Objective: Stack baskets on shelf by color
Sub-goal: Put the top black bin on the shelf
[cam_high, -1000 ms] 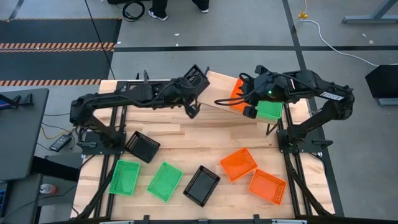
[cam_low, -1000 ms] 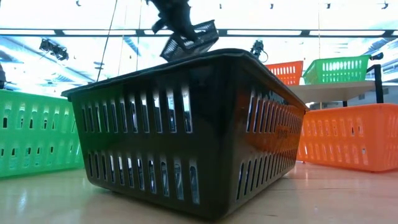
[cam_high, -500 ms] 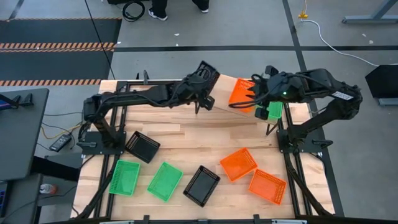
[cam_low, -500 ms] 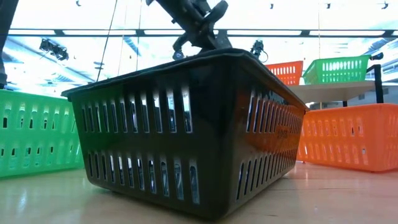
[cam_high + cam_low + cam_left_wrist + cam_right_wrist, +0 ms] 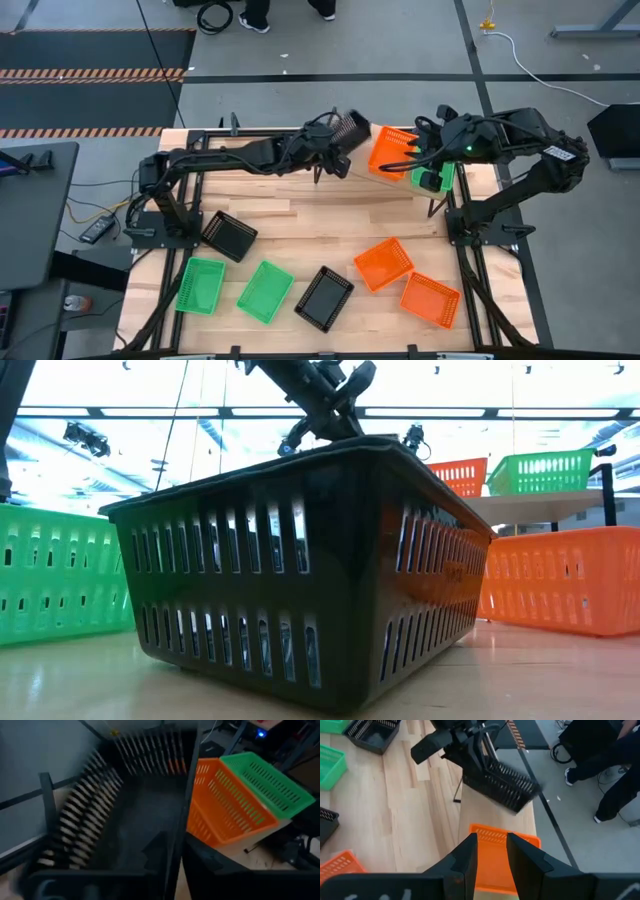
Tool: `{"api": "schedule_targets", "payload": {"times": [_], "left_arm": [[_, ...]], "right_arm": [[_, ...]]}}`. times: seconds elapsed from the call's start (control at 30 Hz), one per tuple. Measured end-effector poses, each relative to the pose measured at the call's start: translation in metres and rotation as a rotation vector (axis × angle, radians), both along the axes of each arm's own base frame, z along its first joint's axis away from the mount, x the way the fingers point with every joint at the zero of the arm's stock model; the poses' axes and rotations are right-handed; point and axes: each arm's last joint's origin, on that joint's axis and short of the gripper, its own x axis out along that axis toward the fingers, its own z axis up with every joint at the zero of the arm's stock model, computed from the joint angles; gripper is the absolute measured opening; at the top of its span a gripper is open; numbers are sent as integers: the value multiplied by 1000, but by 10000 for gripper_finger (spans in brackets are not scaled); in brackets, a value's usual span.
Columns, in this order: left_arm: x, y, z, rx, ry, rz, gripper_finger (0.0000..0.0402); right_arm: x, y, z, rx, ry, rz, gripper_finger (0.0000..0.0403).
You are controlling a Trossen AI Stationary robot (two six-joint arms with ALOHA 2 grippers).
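Shelf: your landmark, at the worktop's far edge. On it an orange basket stands beside a green basket. The black basket hangs tilted over the shelf's free end, on the orange basket's left. Left gripper is nearer; whether its fingers grip the black basket you cannot tell. Right gripper hovers above the orange basket, fingers parted, holding nothing.

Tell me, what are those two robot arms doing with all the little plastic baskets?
The left gripper is setting a black plastic mesh basket onto the wooden plank shelf, beside an orange mesh basket and a green mesh basket already there. The right gripper hovers over those two. Six more baskets lie on the slatted wooden tabletop below.
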Motion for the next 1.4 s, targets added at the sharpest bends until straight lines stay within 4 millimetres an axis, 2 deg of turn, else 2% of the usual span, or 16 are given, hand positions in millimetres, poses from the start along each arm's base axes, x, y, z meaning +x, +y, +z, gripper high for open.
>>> {"api": "schedule_targets", "payload": {"times": [0.23,0.5,0.67,0.8,0.9,1.0,1.13,1.23,1.4], "left_arm": [[3,1,4,11,-51,1,119],[2,2,9,67,-52,-22,147],[-13,-1,38,181,-83,-62,146],[-32,-8,61,294,-45,-112,143],[-45,-14,70,339,14,-149,142],[-53,-16,63,333,76,-198,142],[-57,-13,35,317,122,-219,138],[-62,-8,19,326,93,-241,132],[-83,-6,6,346,10,-266,126]], "right_arm": [[0,1,-1,54,2,14,111],[-4,1,-4,67,40,-5,111],[-2,1,-9,69,66,-4,111],[3,2,-19,65,106,-6,111],[10,0,-29,52,130,-18,111],[17,-2,-39,48,135,-26,111],[34,-5,-54,3,119,15,111],[49,-10,-67,-34,74,57,111],[69,-20,-96,-12,34,117,111]]}}
